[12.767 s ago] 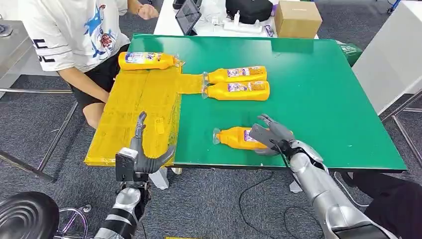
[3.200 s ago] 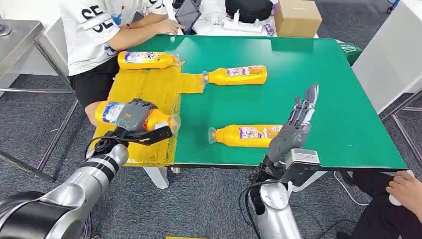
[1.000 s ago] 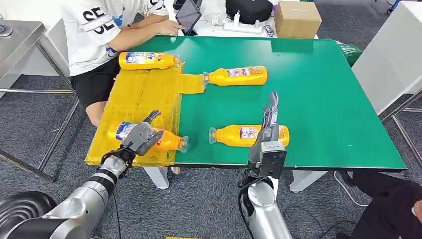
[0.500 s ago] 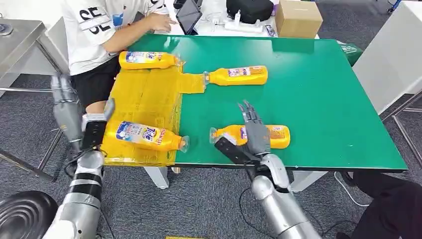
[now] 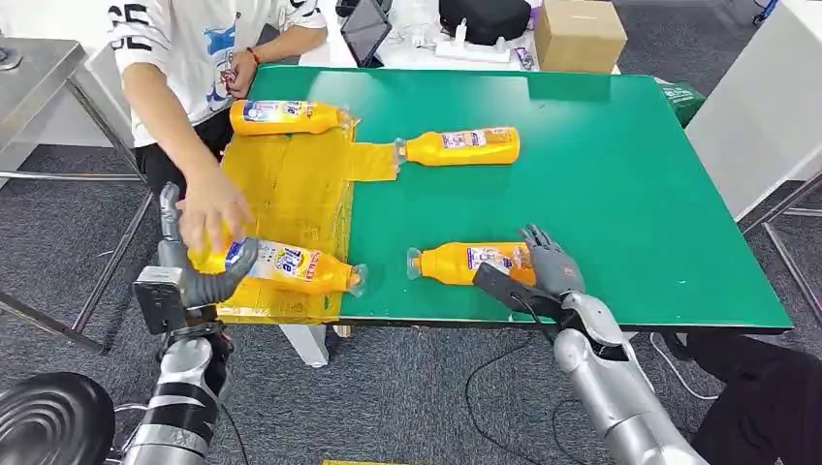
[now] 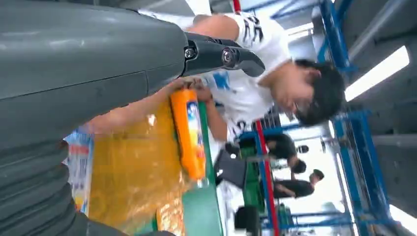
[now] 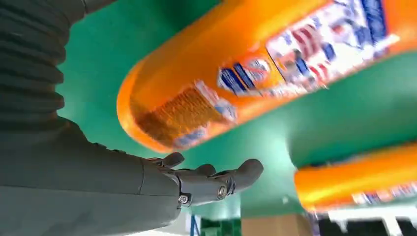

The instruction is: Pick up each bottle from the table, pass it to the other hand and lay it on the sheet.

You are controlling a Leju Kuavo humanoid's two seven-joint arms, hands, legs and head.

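Orange bottles lie on their sides. One (image 5: 291,266) rests on the yellow sheet (image 5: 281,184) near its front edge, and a person's hand (image 5: 208,215) covers its base. My left hand (image 5: 194,276) stands open just beside that base, fingers up, holding nothing. Another bottle (image 5: 475,262) lies on the green table (image 5: 630,174) near the front. My right hand (image 5: 548,271) is at its base with fingers spread, not closed on it; the right wrist view shows this bottle (image 7: 236,83) over the open hand (image 7: 211,184). Two more bottles (image 5: 286,117) (image 5: 460,146) lie further back.
A person sits at the table's far left corner, arm reaching over the sheet. Behind the green table a white table holds a cardboard box (image 5: 579,34), a tablet (image 5: 366,29) and a black bag (image 5: 485,15). A black stool (image 5: 53,417) is by my left arm.
My left hand has moved from its raised pose beside the sheet to the laid bottle's base. A person's hand has reached onto that bottle. My right hand slid right to the near bottle's base.
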